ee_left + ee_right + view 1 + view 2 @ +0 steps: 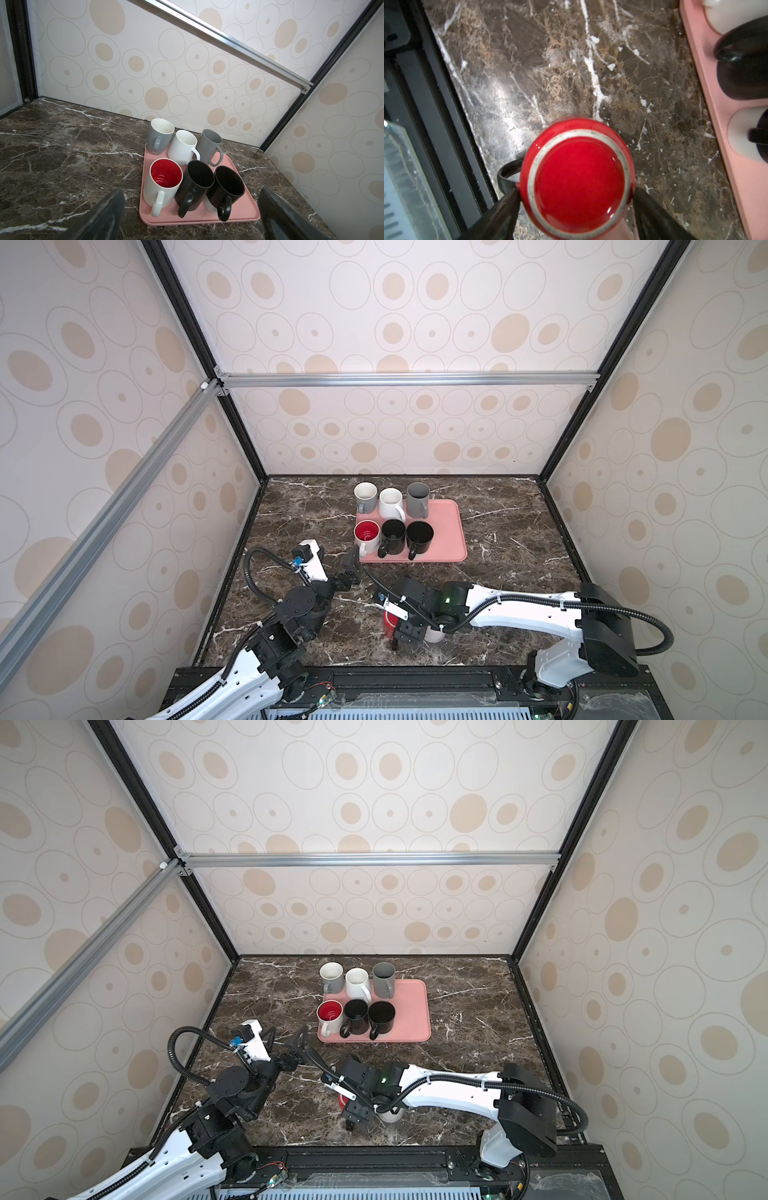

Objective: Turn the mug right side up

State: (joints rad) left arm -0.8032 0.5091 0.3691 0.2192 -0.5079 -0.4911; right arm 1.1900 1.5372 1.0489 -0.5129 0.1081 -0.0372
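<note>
In both top views you have the red mug (pixel 388 623) on the marble surface (pixel 519 593) near its front edge, at 6 o'clock from the pink tray (pixel 455 531) and well apart from it. The right hand (pixel 405 635) comes down over the mug and hides most of it. The left hand (pixel 286 1042) hovers spread at about 8 o'clock from the tray, just off its near corner, holding nothing. From the left wrist, its fingers (pixel 108 207) stand wide apart, framing upright mugs on the tray, among them a white mug with a red inside (pixel 158 193) and a black mug (pixel 197 180). From the right wrist, the red mug is bottom up, its base facing the camera and its black handle (pixel 506 176) beside one finger. The fingers (pixel 654 218) flank its sides closely, but you cannot tell whether they press on it.
</note>
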